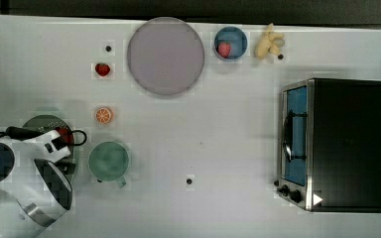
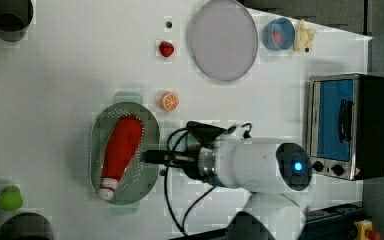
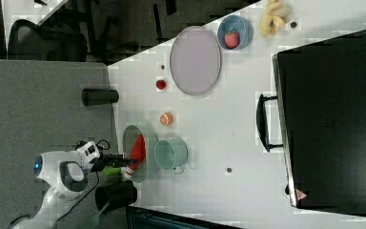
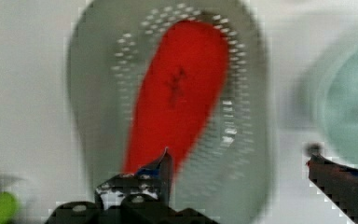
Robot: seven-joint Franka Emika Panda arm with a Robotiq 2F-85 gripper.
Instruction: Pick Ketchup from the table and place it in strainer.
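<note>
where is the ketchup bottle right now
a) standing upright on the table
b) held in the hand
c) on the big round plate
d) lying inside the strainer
d: in the left view the Ketchup lies on its side within the strainer, white cap toward one end, and the open hand in the wrist view holds nothing.

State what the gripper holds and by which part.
Nothing. The gripper is open, and the Ketchup lies loose in the strainer.

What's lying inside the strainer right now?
The ketchup bottle lies on its side in the strainer, white cap at one end. Dotted holes show around it; the strainer floor beneath the bottle is covered. The open hand holds nothing.
</note>
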